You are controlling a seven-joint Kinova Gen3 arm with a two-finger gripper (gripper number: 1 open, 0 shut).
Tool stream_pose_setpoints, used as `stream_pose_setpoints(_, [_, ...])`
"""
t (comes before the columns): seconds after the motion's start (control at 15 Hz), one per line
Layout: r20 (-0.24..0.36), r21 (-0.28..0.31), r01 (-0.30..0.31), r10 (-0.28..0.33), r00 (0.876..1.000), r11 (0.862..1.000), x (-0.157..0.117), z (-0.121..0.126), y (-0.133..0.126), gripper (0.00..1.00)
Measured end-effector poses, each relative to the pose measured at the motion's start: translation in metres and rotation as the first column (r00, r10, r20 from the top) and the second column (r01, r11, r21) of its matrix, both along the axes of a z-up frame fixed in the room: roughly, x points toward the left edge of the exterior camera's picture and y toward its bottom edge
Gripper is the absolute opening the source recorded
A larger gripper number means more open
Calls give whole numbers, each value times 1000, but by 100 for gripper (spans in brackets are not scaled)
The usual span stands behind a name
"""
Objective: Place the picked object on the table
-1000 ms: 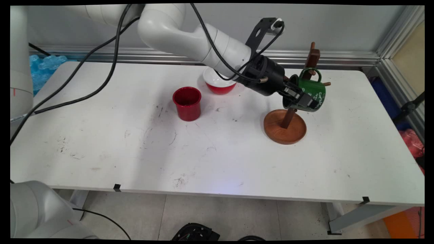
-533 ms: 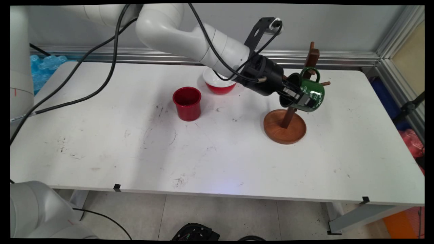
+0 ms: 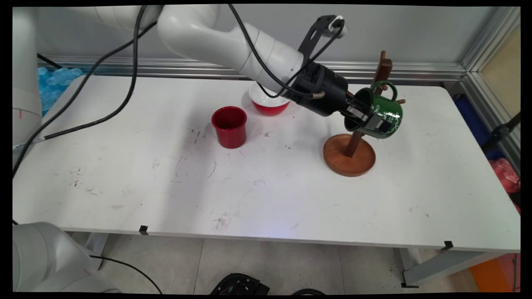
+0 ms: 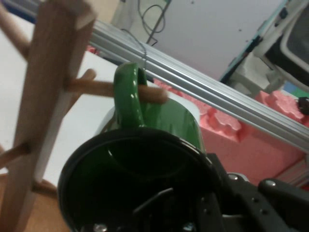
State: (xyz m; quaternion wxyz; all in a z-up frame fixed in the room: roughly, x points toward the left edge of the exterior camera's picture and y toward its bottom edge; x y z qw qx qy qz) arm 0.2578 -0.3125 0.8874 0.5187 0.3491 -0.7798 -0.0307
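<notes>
My gripper (image 3: 368, 120) is shut on the rim of a green mug (image 3: 384, 116), one finger inside it and one outside. The mug lies tipped on its side in the air beside a wooden mug tree (image 3: 353, 143) with a round base. In the hand view the mug's handle (image 4: 126, 99) is threaded over one of the tree's pegs (image 4: 120, 89), and the tree's post (image 4: 46, 96) stands at the left. The mug's dark opening (image 4: 140, 188) fills the lower part of that view.
A red cup (image 3: 229, 126) stands upright left of the tree. A red bowl with a white inside (image 3: 268, 101) sits behind it, partly hidden by the arm. The table's right edge (image 3: 478, 145) is close to the tree. Black cables hang over the table's left side.
The gripper has carried the mug slightly up and to the right, bringing its handle further along the peg. The cup, bowl and tree have stayed put.
</notes>
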Motion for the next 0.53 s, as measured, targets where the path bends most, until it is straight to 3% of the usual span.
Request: stream_pose_setpoints(0.53, [-7, -35, 78, -78, 997, 996, 6, 27, 23, 0])
